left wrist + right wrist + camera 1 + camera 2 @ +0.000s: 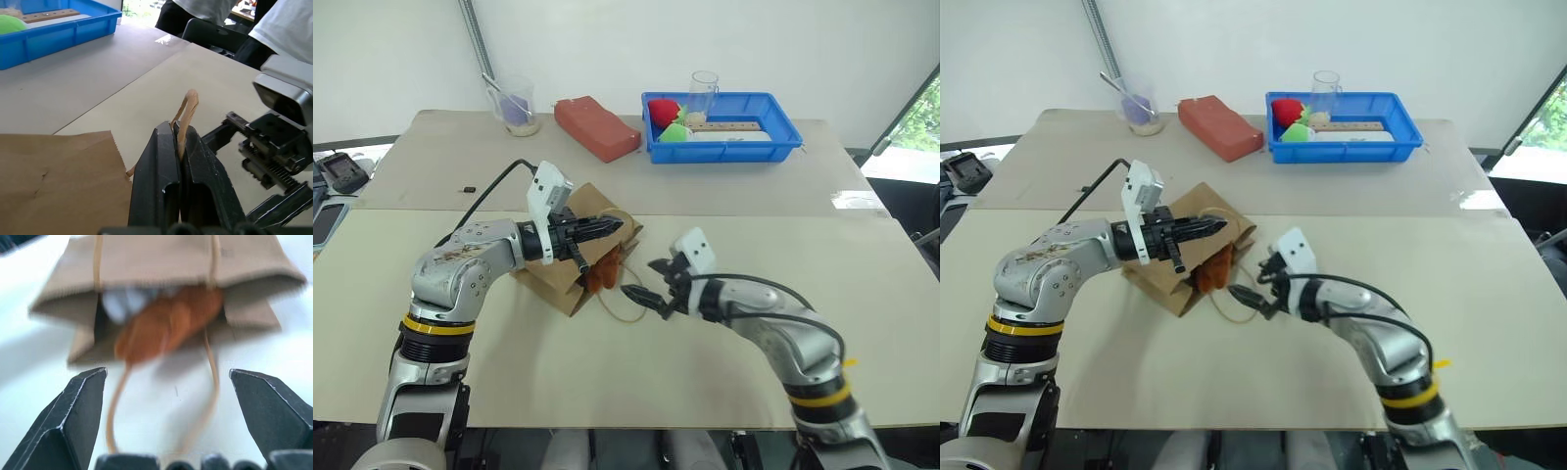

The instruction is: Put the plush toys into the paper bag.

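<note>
The left gripper is clenched on a handle of the paper bag, lying at table centre. The reddish-brown plush toy sits half out of its mouth, the white one blurred behind. At four o'clock, the right gripper gapes empty over open table.

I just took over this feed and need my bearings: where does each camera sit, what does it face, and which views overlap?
Left and right eye views: head camera, looking forward and down over the table; both arms show, left gripper and right gripper.
Left wrist view: along the shut fingers pinching the bag handle; it also faces the blue tray.
Right wrist view: between open fingers, facing the paper bag mouth, the brown plush toy poking out.
Shared: the bag shows in all views.
</note>
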